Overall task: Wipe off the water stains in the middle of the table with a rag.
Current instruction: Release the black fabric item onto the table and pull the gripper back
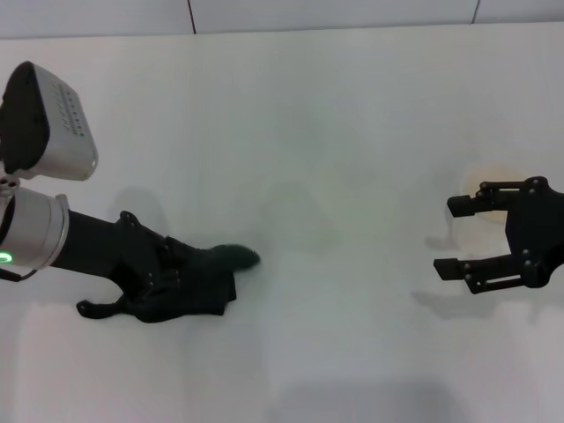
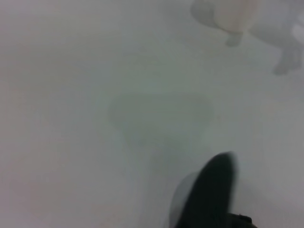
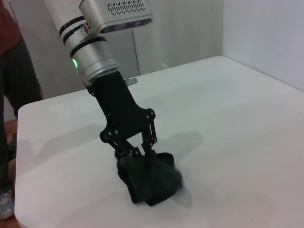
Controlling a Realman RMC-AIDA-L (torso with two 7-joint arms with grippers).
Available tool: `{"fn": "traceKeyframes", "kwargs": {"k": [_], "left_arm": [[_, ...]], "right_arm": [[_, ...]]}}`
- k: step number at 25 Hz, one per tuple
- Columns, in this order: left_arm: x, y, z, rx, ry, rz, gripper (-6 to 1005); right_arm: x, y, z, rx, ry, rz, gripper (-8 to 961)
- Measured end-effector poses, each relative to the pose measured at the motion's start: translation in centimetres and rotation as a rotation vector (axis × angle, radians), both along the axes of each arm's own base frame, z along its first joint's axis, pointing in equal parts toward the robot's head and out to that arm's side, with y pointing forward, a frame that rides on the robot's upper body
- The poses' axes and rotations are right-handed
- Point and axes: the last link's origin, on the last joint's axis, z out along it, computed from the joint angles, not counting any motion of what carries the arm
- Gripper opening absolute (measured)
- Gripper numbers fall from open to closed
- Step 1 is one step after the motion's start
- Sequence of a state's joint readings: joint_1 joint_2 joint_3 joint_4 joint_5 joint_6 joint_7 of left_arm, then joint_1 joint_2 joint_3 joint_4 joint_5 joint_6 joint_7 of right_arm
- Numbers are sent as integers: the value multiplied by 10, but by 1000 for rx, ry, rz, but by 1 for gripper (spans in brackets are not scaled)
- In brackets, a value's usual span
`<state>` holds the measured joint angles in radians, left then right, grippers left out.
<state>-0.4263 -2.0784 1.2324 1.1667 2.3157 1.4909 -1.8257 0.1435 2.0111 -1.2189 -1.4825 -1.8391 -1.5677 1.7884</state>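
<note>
The soft, crumpled dark rag [image 1: 207,280] (pointed corner toward the middle) lies on the smooth white table [image 1: 352,106], pinched by the left gripper [image 1: 167,286]. The right gripper [image 1: 463,236] hovers with jaws spread.

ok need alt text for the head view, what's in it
The left claw presses a dark rag onto the white table, left of a faint damp patch at the middle. On the right, the right claw hangs open in front of a pale cup.
</note>
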Motion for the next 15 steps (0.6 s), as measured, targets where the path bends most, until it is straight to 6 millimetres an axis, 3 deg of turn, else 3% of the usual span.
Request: {"fn": "traceKeyframes", "kwargs": {"k": [3,10,15], "left_arm": [[1,0,0,-1,-2,9,109],[5,2,4,11,2,-9,410],[9,-9,15,5,-35,-108,604]], "right_arm": [[-1,0,0,1,-1,2,824],[0,1,1,4,-1,1,824],[1,1,1,7,-1,-5,824]]}}
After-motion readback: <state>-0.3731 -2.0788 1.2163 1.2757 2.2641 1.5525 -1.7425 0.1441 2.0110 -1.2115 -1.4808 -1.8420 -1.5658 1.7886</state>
